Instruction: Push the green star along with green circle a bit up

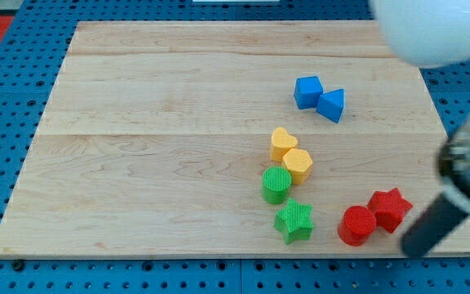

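Note:
The green star (pixel 294 221) lies near the view's bottom edge of the wooden board (pixel 137 163). The green circle (pixel 277 184) stands just above it and slightly left, touching or nearly touching it. My tip (pixel 408 247) is at the view's lower right, just right of the red star (pixel 389 209) and well to the right of both green blocks. The dark rod slants up to the right from the tip.
A yellow hexagon (pixel 298 165) and a yellow heart (pixel 283 144) sit right above the green circle. A red circle (pixel 356 225) lies right of the green star. A blue cube (pixel 308 91) and a blue triangle (pixel 331 104) lie higher up. The blurred white arm body (pixel 431 33) fills the top right corner.

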Controlling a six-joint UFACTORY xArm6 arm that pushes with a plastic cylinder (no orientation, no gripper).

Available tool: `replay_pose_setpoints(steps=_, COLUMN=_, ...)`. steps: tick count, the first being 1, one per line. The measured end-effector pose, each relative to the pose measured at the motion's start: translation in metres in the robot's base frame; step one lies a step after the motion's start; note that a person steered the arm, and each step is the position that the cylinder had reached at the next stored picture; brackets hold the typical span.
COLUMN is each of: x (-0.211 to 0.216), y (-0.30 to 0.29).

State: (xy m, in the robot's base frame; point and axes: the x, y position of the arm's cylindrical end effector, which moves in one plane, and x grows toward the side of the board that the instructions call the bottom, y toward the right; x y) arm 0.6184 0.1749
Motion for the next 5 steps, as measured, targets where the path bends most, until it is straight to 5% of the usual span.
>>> replay_pose_setpoints(steps=2, x=0.000, y=-0.088)
replay_pose_setpoints(steps=5, x=-0.025, y=-0.117)
